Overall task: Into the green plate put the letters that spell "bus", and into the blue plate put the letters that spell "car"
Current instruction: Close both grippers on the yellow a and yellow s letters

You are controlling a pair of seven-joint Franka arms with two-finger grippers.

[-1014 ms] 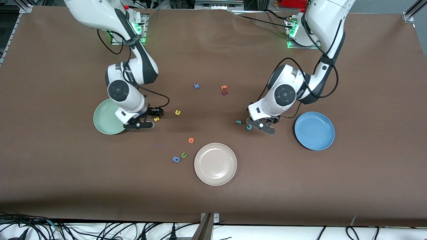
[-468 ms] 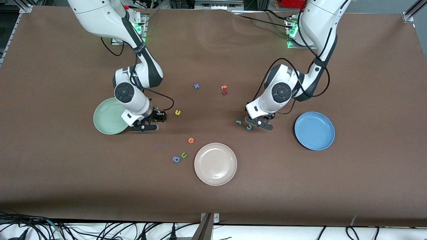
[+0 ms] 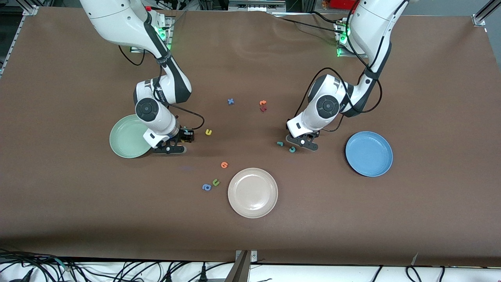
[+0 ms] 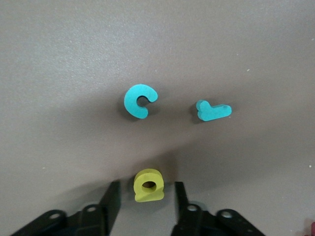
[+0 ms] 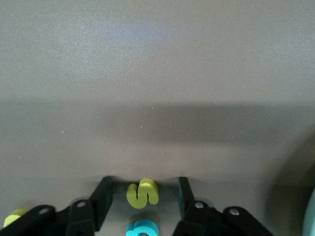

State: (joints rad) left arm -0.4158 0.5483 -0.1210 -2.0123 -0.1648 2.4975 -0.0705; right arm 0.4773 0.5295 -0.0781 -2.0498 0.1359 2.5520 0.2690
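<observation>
Front view
Right gripper (image 3: 177, 144): down at the table just beside the green plate (image 3: 126, 137); yellow u (image 3: 208, 132) lies near, toward the table's middle.
Left gripper (image 3: 303, 141): low beside the teal r (image 3: 280, 143) and teal c (image 3: 292, 149); blue plate (image 3: 369, 153) apart, toward the left arm's end.

Left wrist view
Jaws: partly apart, straddling the yellow a (image 4: 148, 185), a gap showing each side.
Teal c (image 4: 140, 101) and r (image 4: 212, 110): on the table, clear of the fingers.

Right wrist view
Jaws: partly apart around the yellow s (image 5: 142, 192), not touching it.
Teal b (image 5: 142, 228): close under the gripper.
</observation>
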